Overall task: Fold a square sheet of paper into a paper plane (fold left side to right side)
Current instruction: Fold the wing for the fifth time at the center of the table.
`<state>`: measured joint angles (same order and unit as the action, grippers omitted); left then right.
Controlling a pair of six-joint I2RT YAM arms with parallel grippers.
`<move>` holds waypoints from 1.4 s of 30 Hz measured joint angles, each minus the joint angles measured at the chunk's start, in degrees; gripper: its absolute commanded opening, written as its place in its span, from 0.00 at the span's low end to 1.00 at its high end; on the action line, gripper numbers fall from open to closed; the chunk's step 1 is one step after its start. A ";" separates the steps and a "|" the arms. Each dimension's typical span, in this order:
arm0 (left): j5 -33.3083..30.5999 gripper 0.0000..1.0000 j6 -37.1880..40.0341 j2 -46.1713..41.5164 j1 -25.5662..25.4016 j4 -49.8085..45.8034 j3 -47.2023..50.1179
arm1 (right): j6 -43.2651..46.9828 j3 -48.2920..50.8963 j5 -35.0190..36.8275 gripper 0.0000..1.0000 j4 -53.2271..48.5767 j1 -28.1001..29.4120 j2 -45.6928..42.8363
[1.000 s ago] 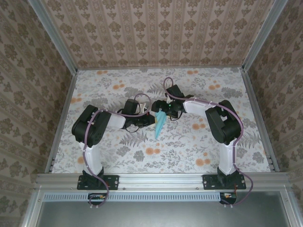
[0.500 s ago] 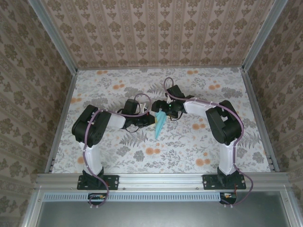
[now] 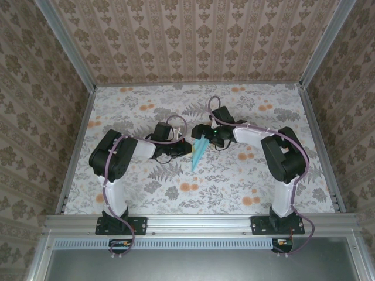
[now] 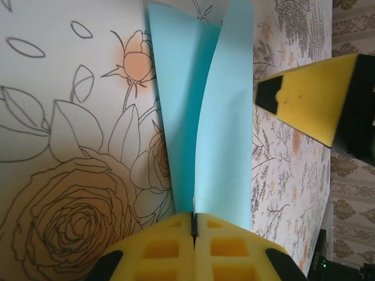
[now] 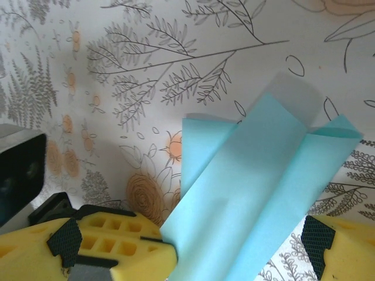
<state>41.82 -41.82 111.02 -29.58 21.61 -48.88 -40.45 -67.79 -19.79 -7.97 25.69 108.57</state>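
Note:
The square sheet of paper is folded into a narrow turquoise paper plane with its tip pointing toward the near edge. My left gripper is shut on it from the left. In the left wrist view the yellow pads meet on the fold of the plane, and two flaps rise away from them. My right gripper is open at the plane's wide far end. In the right wrist view the plane lies between the spread fingers of the right gripper.
The floral tablecloth covers the table, with patterned walls on three sides. A metal rail runs along the near edge. The right gripper's yellow finger hangs close beside the paper in the left wrist view.
The right arm has swung a little to the right and its gripper has shifted slightly the same way. The left gripper and the plane have stayed put.

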 measured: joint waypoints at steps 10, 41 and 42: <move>0.26 0.00 0.98 0.02 -0.07 -0.63 -0.28 | 0.22 2.10 0.11 0.97 -0.17 -0.04 -2.78; 0.15 0.00 1.60 0.04 -0.35 -2.08 -1.03 | -0.26 0.59 -1.01 0.94 2.21 0.61 1.57; 0.15 0.00 1.60 0.04 -0.35 -2.08 -1.03 | -0.26 0.59 -1.01 0.94 2.27 0.63 1.60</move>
<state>41.98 -40.23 111.07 -29.93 19.53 -49.91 -40.71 -67.20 -20.80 -5.69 26.33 110.17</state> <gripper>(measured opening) 0.046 0.943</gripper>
